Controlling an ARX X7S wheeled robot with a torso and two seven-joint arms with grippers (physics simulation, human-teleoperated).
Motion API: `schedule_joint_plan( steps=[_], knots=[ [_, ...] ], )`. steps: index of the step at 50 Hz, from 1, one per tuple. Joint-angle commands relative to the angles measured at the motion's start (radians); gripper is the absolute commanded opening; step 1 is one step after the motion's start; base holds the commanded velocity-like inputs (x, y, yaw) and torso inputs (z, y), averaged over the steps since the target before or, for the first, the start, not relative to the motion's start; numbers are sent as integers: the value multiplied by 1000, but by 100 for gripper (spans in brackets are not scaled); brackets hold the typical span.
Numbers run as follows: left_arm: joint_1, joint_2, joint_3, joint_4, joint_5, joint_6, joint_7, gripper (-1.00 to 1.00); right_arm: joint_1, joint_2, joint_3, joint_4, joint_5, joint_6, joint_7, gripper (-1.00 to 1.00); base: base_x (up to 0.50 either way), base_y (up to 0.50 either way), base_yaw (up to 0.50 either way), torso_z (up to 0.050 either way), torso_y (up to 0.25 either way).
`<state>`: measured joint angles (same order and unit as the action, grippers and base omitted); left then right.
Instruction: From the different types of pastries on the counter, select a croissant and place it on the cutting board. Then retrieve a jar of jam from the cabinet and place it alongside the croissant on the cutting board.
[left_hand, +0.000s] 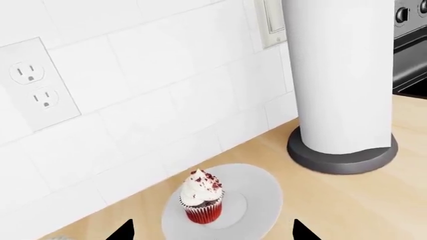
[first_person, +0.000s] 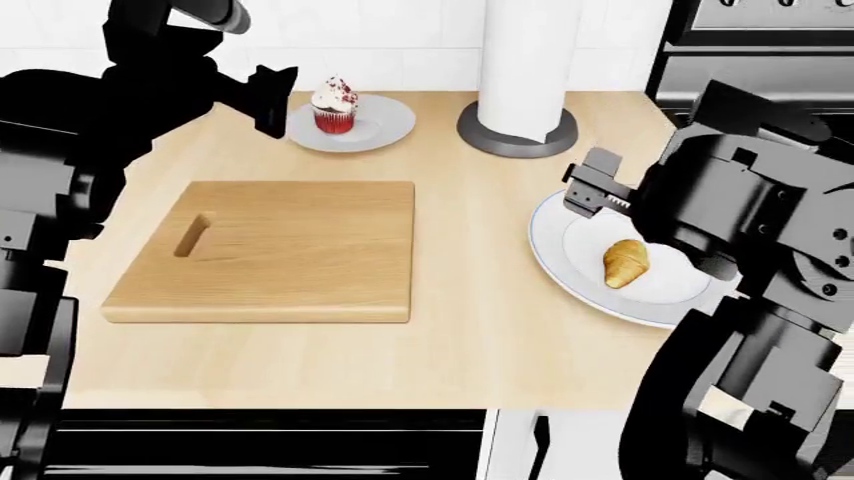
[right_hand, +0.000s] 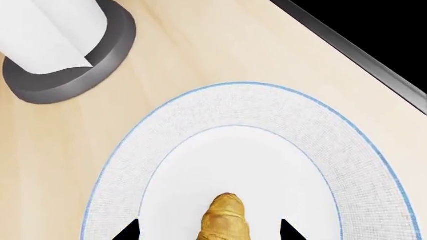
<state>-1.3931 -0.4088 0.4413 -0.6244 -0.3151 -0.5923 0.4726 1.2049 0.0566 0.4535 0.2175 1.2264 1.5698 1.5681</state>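
Note:
The golden-brown croissant (first_person: 625, 262) lies on a white blue-rimmed plate (first_person: 545, 238) on the counter (first_person: 467, 340), right of the cutting board (first_person: 294, 250). My right gripper (first_person: 597, 190) hovers over that plate, open. In the right wrist view the croissant (right_hand: 227, 220) shows between the fingertips of the right gripper (right_hand: 207, 231), apart from both. My left gripper (first_person: 274, 100) is open and empty beside the red-cased cupcake (first_person: 334, 107). In the left wrist view the left gripper (left_hand: 212, 232) faces the cupcake (left_hand: 202, 197). The jar of jam and the white bun are out of view.
The cupcake stands on a small grey plate (first_person: 387, 125) by the tiled back wall. A paper towel roll on a dark round base (first_person: 521, 70) stands between the two plates. A black oven (first_person: 747, 50) sits at the back right. The counter's front edge is near.

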Motion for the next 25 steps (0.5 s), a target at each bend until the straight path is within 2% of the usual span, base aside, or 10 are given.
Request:
schedule_joint_plan(
  steps=[1,25],
  knots=[
    [17,-15,-4,37,-16,-17,11,100,-18,-35,18,-21,-58,1,3,100,0,0,0,0,0],
    [0,-11,-2,28,-21,-20,16,100,-33,-47,35,-16,-90,1,3,100,0,0,0,0,0]
  ],
)
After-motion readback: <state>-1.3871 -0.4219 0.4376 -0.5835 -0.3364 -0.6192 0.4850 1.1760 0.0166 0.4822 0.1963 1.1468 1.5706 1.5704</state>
